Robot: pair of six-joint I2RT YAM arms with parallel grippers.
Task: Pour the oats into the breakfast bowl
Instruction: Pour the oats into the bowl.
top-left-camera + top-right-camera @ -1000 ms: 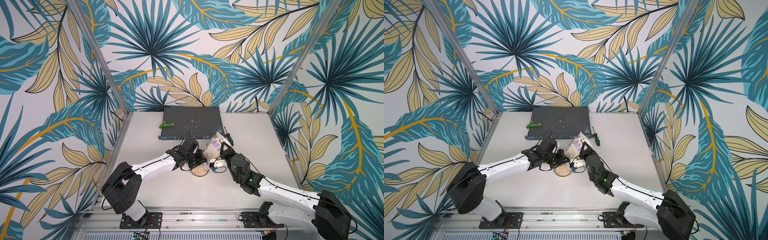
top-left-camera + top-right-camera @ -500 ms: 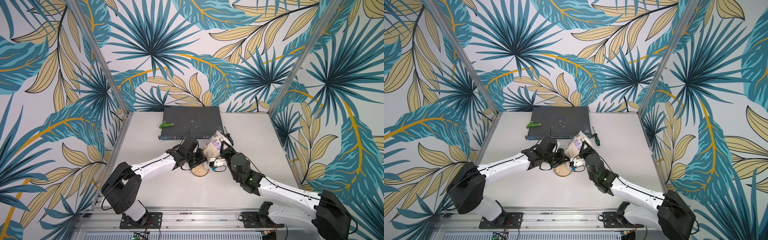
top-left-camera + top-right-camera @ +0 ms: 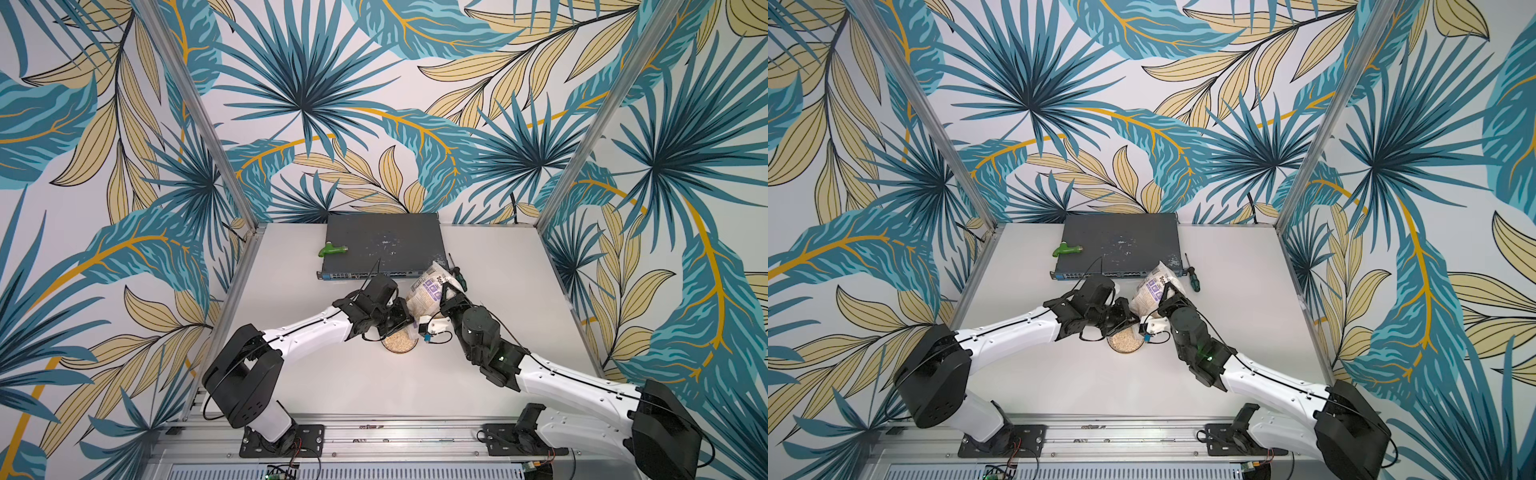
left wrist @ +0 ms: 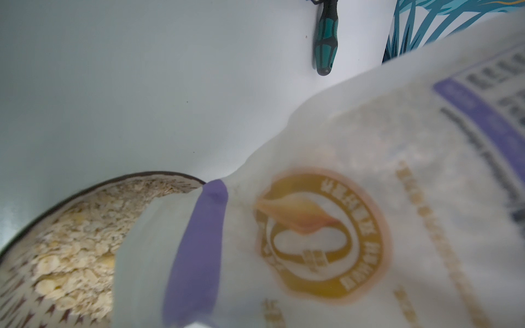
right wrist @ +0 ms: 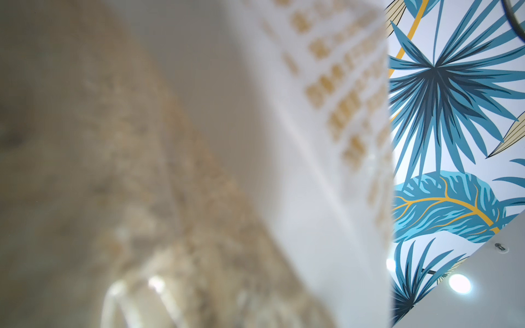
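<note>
Clear plastic, one oats bag, one bowl

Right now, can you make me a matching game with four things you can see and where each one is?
Things:
1. oats bag
2. breakfast bowl
3. screwdriver
4. green handle

Places:
A. resting on the edge of the dark flat box
B. lying on the table by the box's corner
C. tipped up over the bowl
D. standing on the table with flakes in it

Pairs: 1-C, 2-D, 3-B, 4-A
</note>
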